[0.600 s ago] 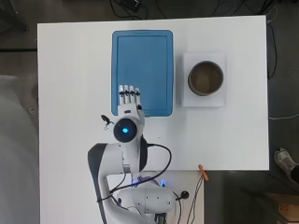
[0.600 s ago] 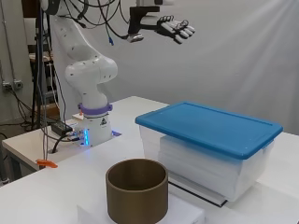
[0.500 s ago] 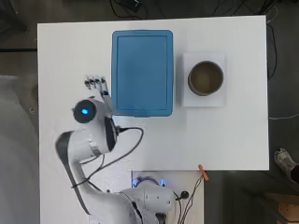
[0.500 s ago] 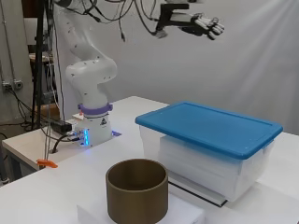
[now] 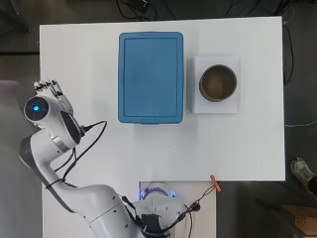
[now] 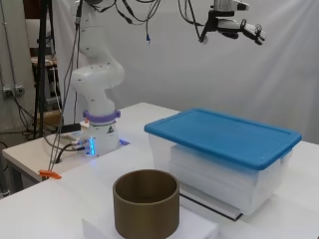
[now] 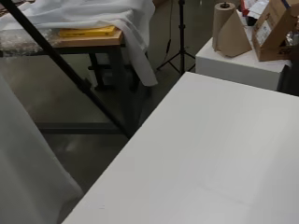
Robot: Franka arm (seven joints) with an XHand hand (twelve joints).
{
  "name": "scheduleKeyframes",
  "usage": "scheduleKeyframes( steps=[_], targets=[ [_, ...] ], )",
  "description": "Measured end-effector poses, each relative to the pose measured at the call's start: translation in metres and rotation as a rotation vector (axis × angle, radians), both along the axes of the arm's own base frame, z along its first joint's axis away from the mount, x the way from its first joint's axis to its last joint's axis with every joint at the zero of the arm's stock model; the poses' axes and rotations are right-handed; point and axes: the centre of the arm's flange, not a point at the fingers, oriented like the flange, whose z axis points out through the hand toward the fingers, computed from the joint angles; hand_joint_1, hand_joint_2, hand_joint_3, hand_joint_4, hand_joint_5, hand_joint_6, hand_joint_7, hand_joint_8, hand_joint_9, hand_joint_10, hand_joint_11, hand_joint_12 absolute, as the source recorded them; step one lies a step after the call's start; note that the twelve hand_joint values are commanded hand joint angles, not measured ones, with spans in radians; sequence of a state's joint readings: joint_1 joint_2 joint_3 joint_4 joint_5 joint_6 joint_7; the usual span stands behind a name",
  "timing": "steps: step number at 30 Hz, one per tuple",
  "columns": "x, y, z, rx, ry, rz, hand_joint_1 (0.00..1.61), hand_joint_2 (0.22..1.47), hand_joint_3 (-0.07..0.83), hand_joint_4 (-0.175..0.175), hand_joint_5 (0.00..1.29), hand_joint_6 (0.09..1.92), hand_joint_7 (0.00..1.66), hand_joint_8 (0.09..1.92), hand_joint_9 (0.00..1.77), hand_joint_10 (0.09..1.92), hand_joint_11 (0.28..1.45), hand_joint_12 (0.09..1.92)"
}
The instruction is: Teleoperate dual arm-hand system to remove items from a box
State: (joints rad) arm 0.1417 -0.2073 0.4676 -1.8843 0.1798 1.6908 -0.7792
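Observation:
A clear plastic box with a blue lid [image 5: 150, 77] [image 6: 222, 135] stands shut in the middle of the white table [image 5: 237, 144]. The hand [image 5: 52, 90] [image 6: 245, 29] hangs high in the air over the table's left edge, well to the left of the box in the overhead view. Its fingers are partly bent and close together, and it holds nothing. Nothing inside the box can be made out from above; in the side view pale contents show through its wall. The wrist view shows only a corner of the table [image 7: 219, 158] and the room beyond it.
A brown round pot [image 5: 218, 83] [image 6: 146, 202] stands on a white block [image 5: 217, 104] to the right of the box. An orange clip [image 5: 214, 181] [image 6: 49, 174] sits at the table's near edge. The arm's base [image 6: 99, 134] has cables around it.
The arm has swung left, carrying the hand from above the box's near left corner out to the table's left edge. The box and the pot have not moved.

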Motion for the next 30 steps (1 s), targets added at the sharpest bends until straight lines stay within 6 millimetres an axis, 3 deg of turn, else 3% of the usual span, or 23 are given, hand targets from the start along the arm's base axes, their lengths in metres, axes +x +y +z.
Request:
scheduleKeyframes(
  steps=[4,10,16,20,23,27,30],
  targets=[
    [0.017,-0.055,-0.002,-0.033,-0.003,-0.106,0.21,0.90,0.006,0.000,0.20,0.09,0.28,0.09,0.36,0.09,0.44,0.09],
    [0.017,-0.136,-0.033,-0.017,0.016,-0.235,0.23,0.90,0.005,-0.008,0.16,0.09,0.25,0.09,0.35,0.09,0.44,0.09],
    [-0.029,-0.209,0.019,0.018,-0.053,-0.323,0.26,0.89,-0.003,-0.010,0.15,0.09,0.23,0.09,0.32,0.09,0.43,0.09],
    [-0.032,-0.256,0.020,0.033,-0.043,-0.355,0.27,0.88,-0.005,-0.026,0.15,0.09,0.23,0.09,0.32,0.09,0.43,0.09],
    [-0.037,-0.278,-0.003,0.026,-0.034,-0.291,0.25,0.87,-0.007,-0.031,0.18,0.09,0.23,0.09,0.33,0.09,0.44,0.09],
    [-0.068,-0.293,-0.063,-0.018,0.038,-0.247,0.23,0.86,-0.009,-0.028,0.16,0.09,0.23,0.09,0.34,0.09,0.44,0.09],
    [-0.079,-0.304,-0.098,-0.067,0.089,-0.288,0.24,0.85,-0.009,-0.045,0.06,0.09,0.09,0.09,0.24,0.09,0.42,0.09]
  ],
)
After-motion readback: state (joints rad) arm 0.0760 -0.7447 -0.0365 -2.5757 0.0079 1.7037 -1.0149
